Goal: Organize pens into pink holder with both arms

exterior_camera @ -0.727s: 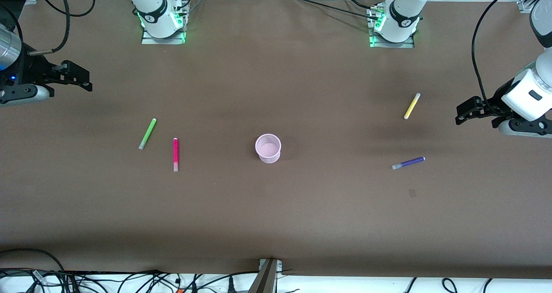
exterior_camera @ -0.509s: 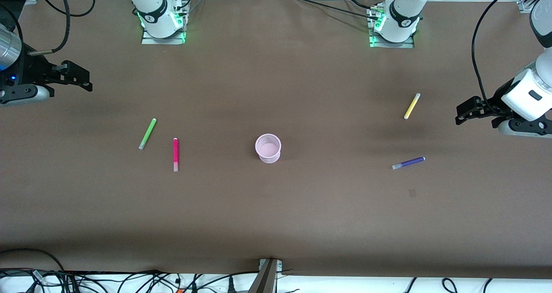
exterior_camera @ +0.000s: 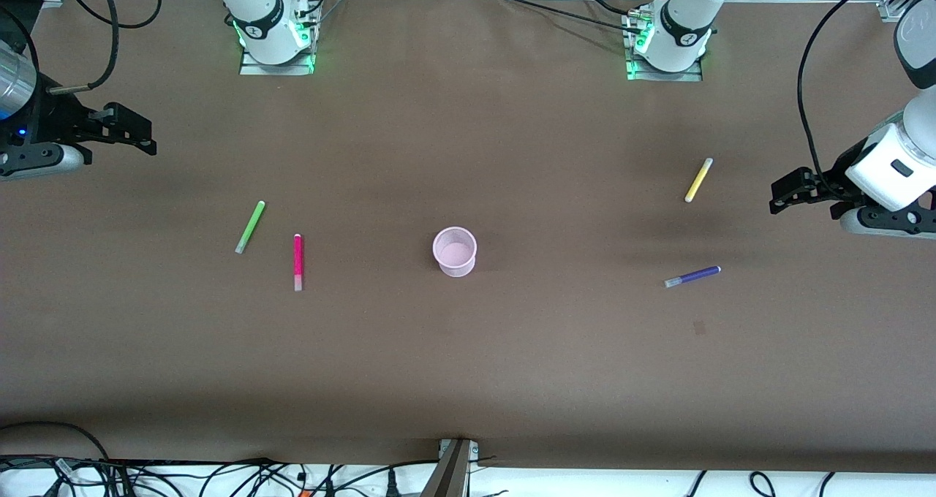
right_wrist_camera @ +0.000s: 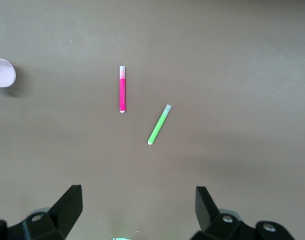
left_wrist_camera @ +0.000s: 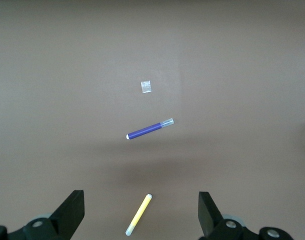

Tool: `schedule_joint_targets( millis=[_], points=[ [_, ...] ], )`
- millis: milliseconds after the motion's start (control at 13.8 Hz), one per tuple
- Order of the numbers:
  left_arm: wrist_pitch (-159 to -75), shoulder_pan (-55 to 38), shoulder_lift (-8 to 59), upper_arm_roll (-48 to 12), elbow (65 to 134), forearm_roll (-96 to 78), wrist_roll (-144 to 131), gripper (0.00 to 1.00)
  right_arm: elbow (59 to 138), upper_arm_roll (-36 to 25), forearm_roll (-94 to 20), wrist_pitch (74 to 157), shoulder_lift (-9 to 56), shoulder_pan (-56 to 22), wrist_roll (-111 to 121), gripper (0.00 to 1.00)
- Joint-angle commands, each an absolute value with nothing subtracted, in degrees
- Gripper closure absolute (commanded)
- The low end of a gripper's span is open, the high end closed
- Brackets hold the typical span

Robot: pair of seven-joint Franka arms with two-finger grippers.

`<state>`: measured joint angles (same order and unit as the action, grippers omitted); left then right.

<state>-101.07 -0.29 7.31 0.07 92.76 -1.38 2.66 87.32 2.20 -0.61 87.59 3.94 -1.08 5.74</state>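
From my station I found all four pens lying flat on the brown tabletop (exterior_camera: 468, 380), none yet in the pink holder (exterior_camera: 455, 251), which stood upright and empty near the middle. The green pen (exterior_camera: 250, 226) and the magenta pen (exterior_camera: 297, 262) lay close together toward the right arm's end, the magenta one slightly nearer the front camera; the yellow pen (exterior_camera: 698, 180) and the purple pen (exterior_camera: 692, 276) lay toward the left arm's end, well apart from each other, the purple nearer the front camera. I judged the pens light, stiff and smooth, likely to roll or skid under a sideways nudge, so I meant to pinch each one across its barrel at mid-length, with the fingers square to its axis. The holder looked thin and light (easy to tip, I reckoned), so each pen would need dropping in from above, not pushing against the rim. The right gripper (exterior_camera: 139, 135) hung with its fingers spread over bare tabletop at its own end, and the left gripper (exterior_camera: 788, 190) hung likewise spread at the other end, neither holding anything. Open room lay all around every pen and the holder, with the table edges well away; a small pale scrap (left_wrist_camera: 146, 87) lay near the purple pen, not touching it.
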Motion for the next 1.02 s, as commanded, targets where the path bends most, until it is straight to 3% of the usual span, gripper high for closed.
schedule_joint_targets(
  millis=[0,364,945],
  points=[
    [-100.28,-0.09,7.56,0.18,92.20,-2.29,3.60,0.00,85.34,2.37,0.00,86.40,4.83,-1.05,6.33,0.00],
    [-100.28,0.09,7.73,0.26,92.37,-2.29,3.34,0.00,85.34,2.37,-0.09,86.40,4.83,-1.05,6.42,0.00],
    [-101.77,0.88,14.05,0.70,92.46,-1.76,-12.96,0.00,85.34,2.37,-0.18,86.31,4.83,-1.05,6.42,0.00]
  ],
)
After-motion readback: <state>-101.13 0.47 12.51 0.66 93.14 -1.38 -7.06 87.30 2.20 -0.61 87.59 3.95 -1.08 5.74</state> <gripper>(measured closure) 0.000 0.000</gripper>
